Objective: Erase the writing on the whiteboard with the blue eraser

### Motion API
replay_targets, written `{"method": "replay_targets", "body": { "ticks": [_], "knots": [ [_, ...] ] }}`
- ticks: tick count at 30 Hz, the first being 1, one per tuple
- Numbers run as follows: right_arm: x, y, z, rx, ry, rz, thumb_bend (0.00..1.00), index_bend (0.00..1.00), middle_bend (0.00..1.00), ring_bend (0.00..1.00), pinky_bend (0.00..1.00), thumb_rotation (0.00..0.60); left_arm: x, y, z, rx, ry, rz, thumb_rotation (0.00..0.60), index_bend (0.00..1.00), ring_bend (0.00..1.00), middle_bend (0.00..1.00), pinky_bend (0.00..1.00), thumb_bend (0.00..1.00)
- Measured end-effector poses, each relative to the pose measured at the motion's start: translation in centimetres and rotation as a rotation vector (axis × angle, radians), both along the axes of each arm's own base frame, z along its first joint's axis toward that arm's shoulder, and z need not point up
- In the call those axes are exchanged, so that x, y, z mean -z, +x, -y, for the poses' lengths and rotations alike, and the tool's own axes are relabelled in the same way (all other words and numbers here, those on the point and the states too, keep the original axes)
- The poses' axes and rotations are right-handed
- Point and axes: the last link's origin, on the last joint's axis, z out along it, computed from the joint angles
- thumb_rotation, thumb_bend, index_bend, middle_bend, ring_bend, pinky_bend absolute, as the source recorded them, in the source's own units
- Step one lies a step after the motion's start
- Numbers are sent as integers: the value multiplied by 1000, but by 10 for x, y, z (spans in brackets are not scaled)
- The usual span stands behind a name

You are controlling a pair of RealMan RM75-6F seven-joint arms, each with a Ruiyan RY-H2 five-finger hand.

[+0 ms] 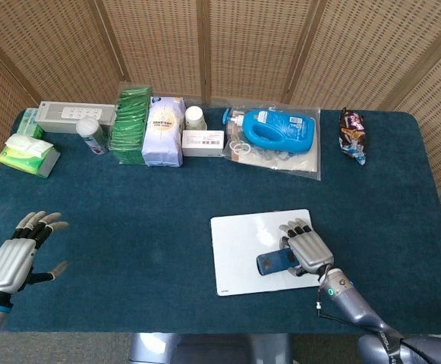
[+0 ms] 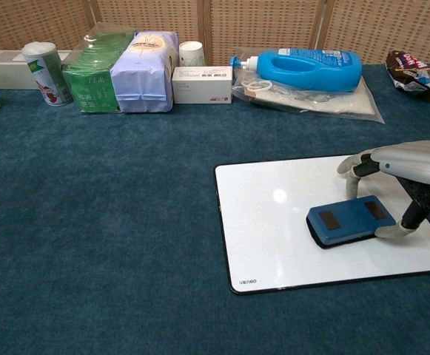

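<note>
Resting flat on the whiteboard (image 2: 274, 244), the blue eraser (image 2: 350, 220) lies in the right half of the board, low and right of centre in the chest view. The right robot hand (image 2: 405, 177) holds it: the fingers arch over its far edge and the thumb presses its near right end, so the eraser is pinched between them. In the head view the same robot hand (image 1: 305, 247) covers the right part of the eraser (image 1: 274, 262), near the bottom of the frame.

No writing is visible on the board. The white surface looks clean in both views, with only a bright spot of reflected light and a small printed logo at the lower left corner. I judge that the erasing is done or almost done. A faint mark could remain under the eraser or the robot hand, where I cannot see. What is left, as I judge, is at most a last pass there and then letting go of the eraser.

The left robot hand (image 1: 15, 254) is at the lower left of the head view, open, fingers spread, holding nothing, well apart from the board above the blue worktop (image 1: 144, 220).
</note>
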Motion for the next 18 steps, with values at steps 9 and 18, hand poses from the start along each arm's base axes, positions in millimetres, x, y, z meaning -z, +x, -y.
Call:
{"method": "replay_targets", "body": {
  "ticks": [9, 18],
  "knots": [
    [0, 6, 15, -28, -13, 7, 239, 622, 141, 0, 0, 600, 0, -2, 0, 0, 0, 3, 600, 221, 23, 154, 0, 321],
    [-1, 5, -4, -30, 2, -12, 239, 617, 141, 0, 0, 600, 2, -1, -2, 6, -8, 4, 600, 221, 23, 153, 0, 321]
  ]
}}
